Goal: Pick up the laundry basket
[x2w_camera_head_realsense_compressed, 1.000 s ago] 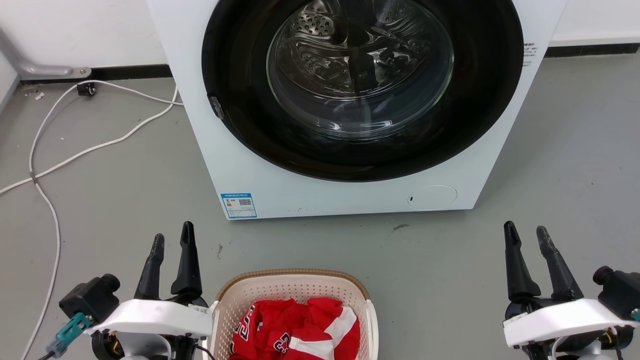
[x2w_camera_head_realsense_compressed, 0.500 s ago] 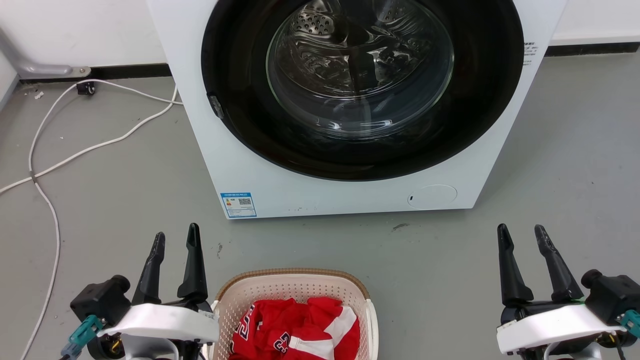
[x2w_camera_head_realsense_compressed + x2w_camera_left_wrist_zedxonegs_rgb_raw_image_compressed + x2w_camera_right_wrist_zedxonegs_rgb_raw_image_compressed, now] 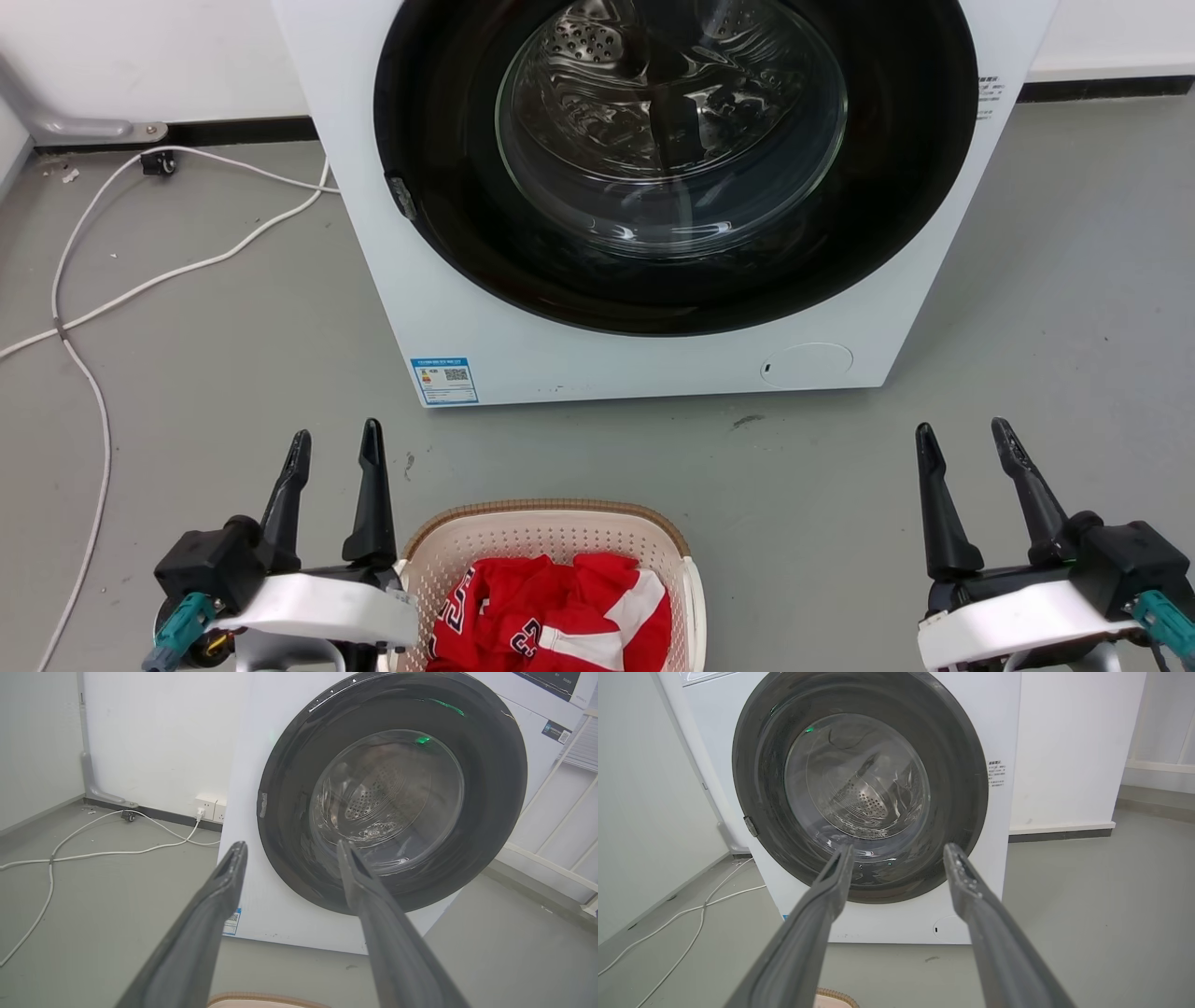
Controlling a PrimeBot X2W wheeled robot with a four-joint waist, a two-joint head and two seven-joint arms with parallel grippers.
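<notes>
Before 1 washing machine [image 3: 579, 364] — 1 laundry basket [image 3: 551, 511], 1 red garment [image 3: 560, 616] inside; left gripper [image 3: 336, 434], right gripper [image 3: 963, 429], 4 fingers [image 3: 371, 504] spread.

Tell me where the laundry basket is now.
In the head view, the laundry basket stands on the floor at the bottom centre, before the washing machine, close beside the left hand and far from the right hand.

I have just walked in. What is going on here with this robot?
A two-armed robot faces a white washing machine. The laundry basket, with a red garment inside, sits on the grey floor between its arms. The left gripper is open right beside the basket's left side; the right gripper is open too, well apart on the other side. Neither holds the basket, so it is not yet picked up.
</notes>
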